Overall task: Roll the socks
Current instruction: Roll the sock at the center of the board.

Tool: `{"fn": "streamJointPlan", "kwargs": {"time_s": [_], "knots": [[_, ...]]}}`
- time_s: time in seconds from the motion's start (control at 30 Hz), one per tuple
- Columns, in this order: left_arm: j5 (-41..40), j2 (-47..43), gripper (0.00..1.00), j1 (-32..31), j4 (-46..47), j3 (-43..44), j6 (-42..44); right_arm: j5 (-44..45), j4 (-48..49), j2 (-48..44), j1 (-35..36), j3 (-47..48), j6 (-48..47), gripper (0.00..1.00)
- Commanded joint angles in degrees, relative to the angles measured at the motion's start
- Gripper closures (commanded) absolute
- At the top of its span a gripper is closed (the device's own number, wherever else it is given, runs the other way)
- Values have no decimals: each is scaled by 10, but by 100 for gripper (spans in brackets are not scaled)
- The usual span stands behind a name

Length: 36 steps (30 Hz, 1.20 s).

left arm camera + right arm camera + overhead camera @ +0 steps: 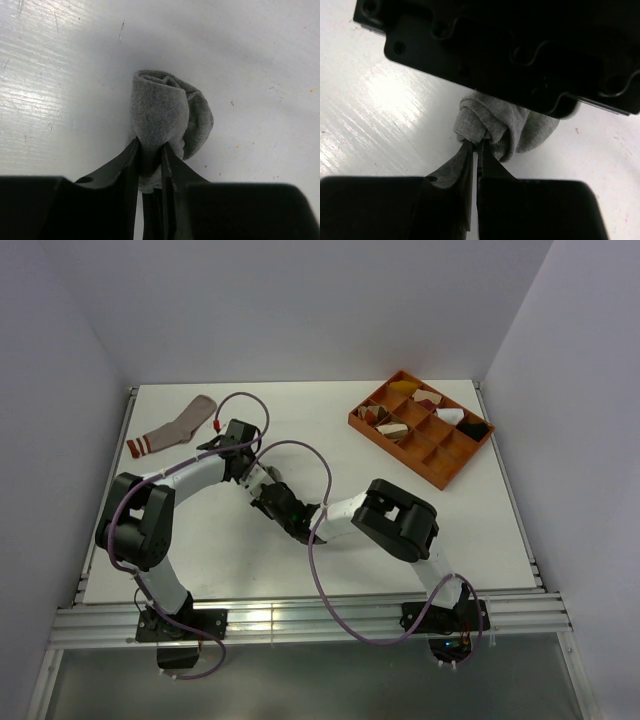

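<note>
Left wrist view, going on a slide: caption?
Rolled grey sock pinched by the left gripper on the white table.

Left end effector (150, 146) and right end effector (475, 144) crowd the grey sock (162, 107) at centre — left arm (190, 477) bars 9 o'clock, right arm (400, 520) bars 4. Orange tray (396, 451) stands at 2, pinkish-tan sock (178, 426) at 10; bare table (330, 415) at 12, 3 and 7.

The left hand (150, 146) pinches the near end of the grey sock (161, 107), which sits rolled into a tight bundle on the scuffed white worktop (260, 60).
</note>
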Motion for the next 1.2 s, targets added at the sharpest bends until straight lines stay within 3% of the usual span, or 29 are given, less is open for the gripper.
{"fn": "streamJointPlan", "kwargs": {"time_s": [0.0,0.07,0.17,0.27,0.57,0.8,0.97,1.17], "knots": [[44,1,72,-14,-23,-8,-2,-46,-3,-11,-8,-10,62,100],[40,-7,53,-13,-19,-10,-4,-73,-2,-17,-16,-20,89,100],[29,-23,34,-11,-13,-17,-11,-128,3,-28,-41,-38,134,100],[11,-51,25,-1,5,-37,-24,-180,17,-41,-60,-60,162,100],[58,-172,23,66,127,-152,-61,-360,30,-42,-120,-75,257,100],[121,-153,25,84,197,-200,-79,-414,17,-37,-132,-55,267,100],[173,-137,25,108,316,-244,-107,-452,21,-28,-146,-48,292,100],[176,-124,25,119,342,-266,-118,-493,25,-15,-172,-37,347,100]]}}
